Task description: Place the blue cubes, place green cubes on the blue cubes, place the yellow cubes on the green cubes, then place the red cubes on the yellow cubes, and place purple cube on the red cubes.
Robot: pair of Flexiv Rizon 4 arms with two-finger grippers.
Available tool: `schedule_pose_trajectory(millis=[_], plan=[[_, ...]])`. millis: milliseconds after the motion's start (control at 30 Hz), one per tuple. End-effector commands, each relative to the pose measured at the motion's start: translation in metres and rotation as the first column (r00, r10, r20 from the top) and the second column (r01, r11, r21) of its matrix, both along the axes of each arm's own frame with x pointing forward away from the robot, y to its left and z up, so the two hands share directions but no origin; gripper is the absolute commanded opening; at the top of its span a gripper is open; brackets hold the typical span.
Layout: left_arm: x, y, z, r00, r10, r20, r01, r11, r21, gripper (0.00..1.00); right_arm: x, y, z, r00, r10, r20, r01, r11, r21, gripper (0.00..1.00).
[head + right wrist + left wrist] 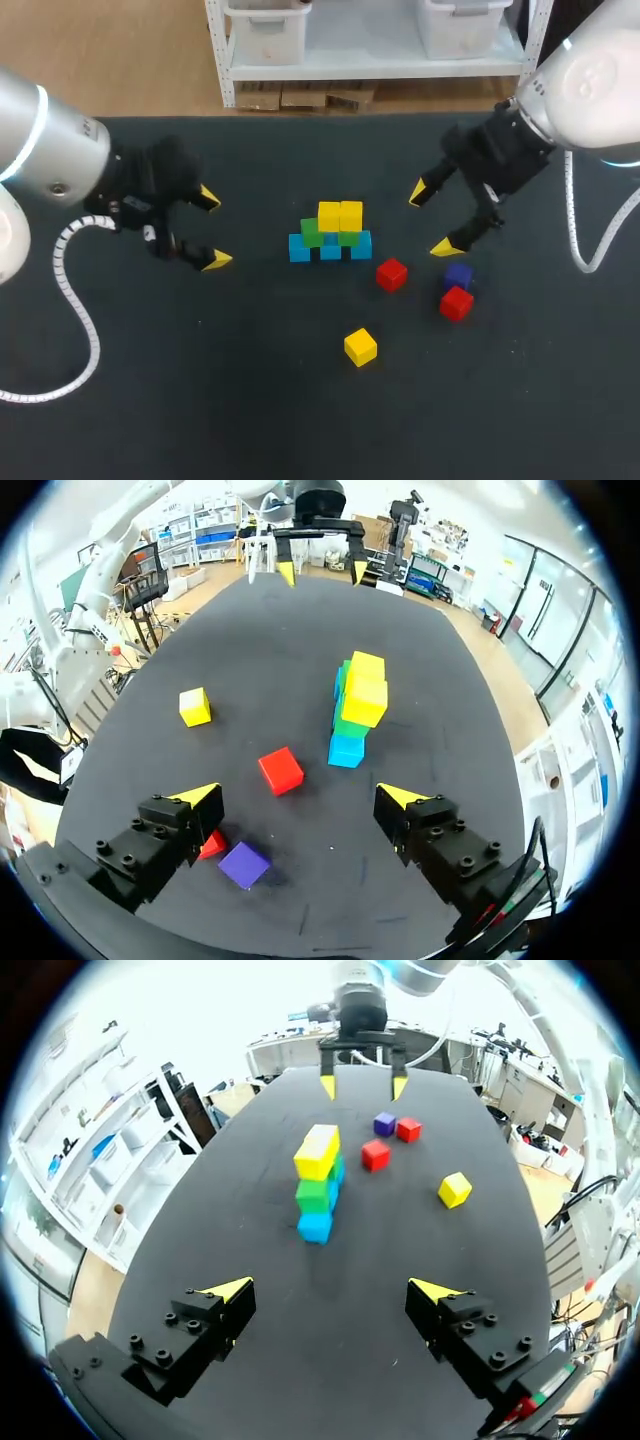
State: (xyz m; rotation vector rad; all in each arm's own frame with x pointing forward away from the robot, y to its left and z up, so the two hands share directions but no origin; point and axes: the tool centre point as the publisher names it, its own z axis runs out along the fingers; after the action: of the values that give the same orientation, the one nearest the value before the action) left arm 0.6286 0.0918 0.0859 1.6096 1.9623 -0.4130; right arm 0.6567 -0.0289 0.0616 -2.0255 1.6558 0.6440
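My left gripper (211, 229) stands wide open and empty, its black fingers ending in pointed yellow tips, well left of the stack (330, 232). My right gripper (431, 220) is likewise spread apart, holding nothing, right of the stack. Just near of it lie the purple cube (458, 273) and a red cube (456, 303), touching or nearly so; another red cube (392, 274) sits between them and the stack. All the cubes are smooth, sharp-edged and plain-coloured, on the matte black table (200, 400). The stack has a row of blue cubes (300, 248) at the bottom, green cubes (312, 234) on them and two yellow cubes (329, 216) on top. A loose yellow cube (361, 346) lies nearer. The yellow pair largely covers the green. In the right wrist view a finger half hides the nearer red cube.
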Motion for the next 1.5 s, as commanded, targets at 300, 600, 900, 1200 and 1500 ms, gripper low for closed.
schedule_pose_trajectory(millis=[300,600,900,1200,1500], plan=[[-0.07,-0.056,0.004,0.98,0.199,0.0,-0.199,0.98,0.025,1.0,0.001,0.0,0.0,1.0,0.002,-0.001,-0.002,1.0,0.003,1.0],[-0.106,-0.096,-0.01,0.98,0.198,-0.011,-0.198,0.98,0.018,1.0,0.001,0.0,0.0,1.0,0.002,-0.001,-0.002,1.0,0.003,1.0],[-0.117,-0.122,-0.022,0.984,0.172,-0.043,-0.172,0.985,-0.015,1.0,0.001,0.0,0.0,1.0,0.002,-0.001,-0.002,1.0,0.003,1.0],[-0.129,-0.142,-0.032,0.988,0.112,-0.105,-0.118,0.992,-0.053,1.0,0.001,0.0,0.0,1.0,0.002,-0.001,-0.002,1.0,0.003,1.0],[-0.134,-0.146,-0.039,0.981,0.11,-0.162,-0.117,0.992,-0.035,1.0,0.001,0.0,0.0,1.0,0.002,-0.001,-0.002,1.0,0.003,1.0]])
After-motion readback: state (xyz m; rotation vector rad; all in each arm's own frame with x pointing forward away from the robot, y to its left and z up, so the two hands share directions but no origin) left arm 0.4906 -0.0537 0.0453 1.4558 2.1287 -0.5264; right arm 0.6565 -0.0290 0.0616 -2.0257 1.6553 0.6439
